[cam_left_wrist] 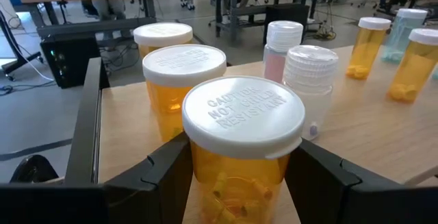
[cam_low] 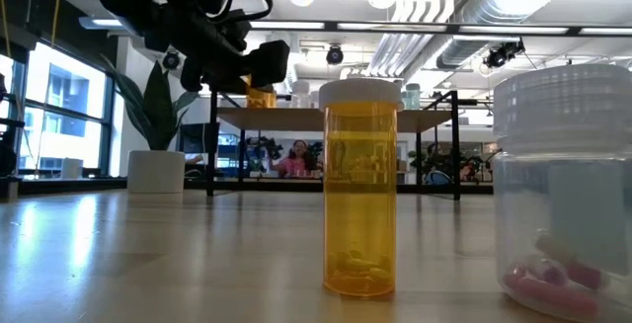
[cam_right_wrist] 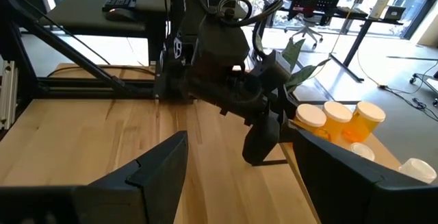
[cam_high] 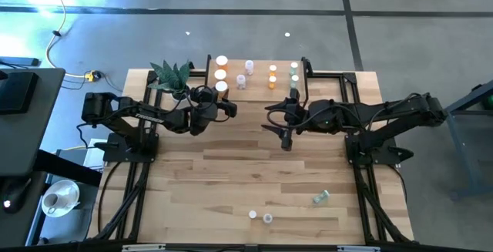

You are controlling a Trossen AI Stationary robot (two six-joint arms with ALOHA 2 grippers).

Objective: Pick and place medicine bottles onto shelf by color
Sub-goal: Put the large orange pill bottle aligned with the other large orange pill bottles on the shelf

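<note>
While left gripper [cam_left_wrist: 239, 176] clamps large orange bottle [cam_left_wrist: 243, 142] upright between fingers, bottle sits at shelf [cam_high: 258, 75] left end, just beside two matching orange bottles [cam_left_wrist: 174, 66]. Long axis vertical; whether base touches board, cannot tell. Right gripper [cam_right_wrist: 233, 169] empty, jaws spread, hovering over table [cam_high: 254, 167] near shelf front. Loose bottles [cam_high: 321, 198] lie near table front, right arm closer.

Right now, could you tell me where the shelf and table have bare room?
The shelf has a bare strip between the white bottles and the small orange pair. Its left end is crowded: the left gripper holds an orange bottle there. The table is mostly bare mid-board.
</note>
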